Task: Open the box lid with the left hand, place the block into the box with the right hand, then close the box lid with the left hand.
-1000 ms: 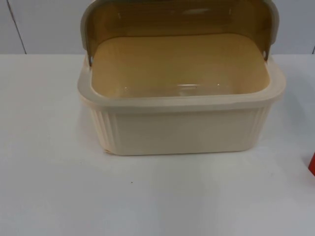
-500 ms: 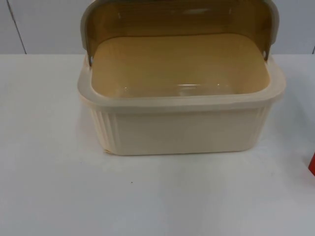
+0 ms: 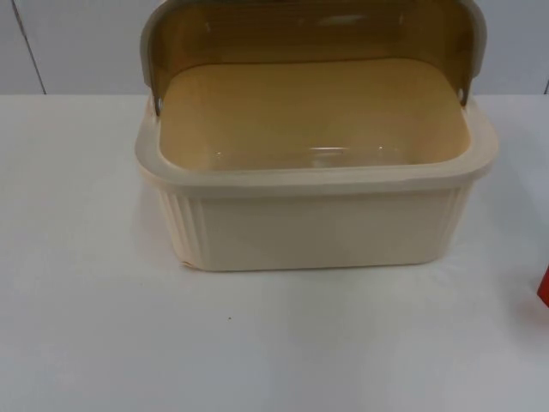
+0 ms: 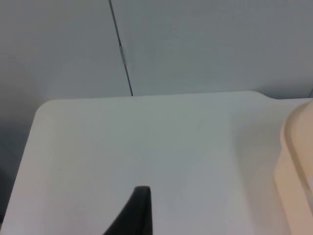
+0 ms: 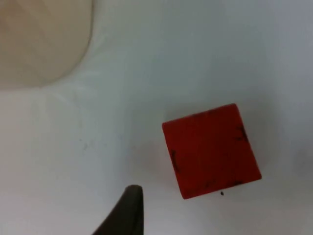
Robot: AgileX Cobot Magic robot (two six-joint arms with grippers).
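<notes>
A cream ribbed box (image 3: 313, 227) stands in the middle of the table in the top view, its brown see-through lid (image 3: 313, 39) swung up and back, and its inside holds nothing. A red block (image 3: 544, 287) lies on the table at the right edge of the top view. In the right wrist view the red block (image 5: 210, 149) rests flat on the table, a little ahead of my right gripper (image 5: 128, 211) and apart from it, with a corner of the box (image 5: 41, 41) beyond. My left gripper (image 4: 138, 211) hovers over bare table left of the box (image 4: 296, 171).
The white table (image 3: 103, 343) ends at a grey partition wall (image 4: 195, 44) behind the box. The table's rounded far-left corner (image 4: 41, 110) and its left edge lie near my left gripper.
</notes>
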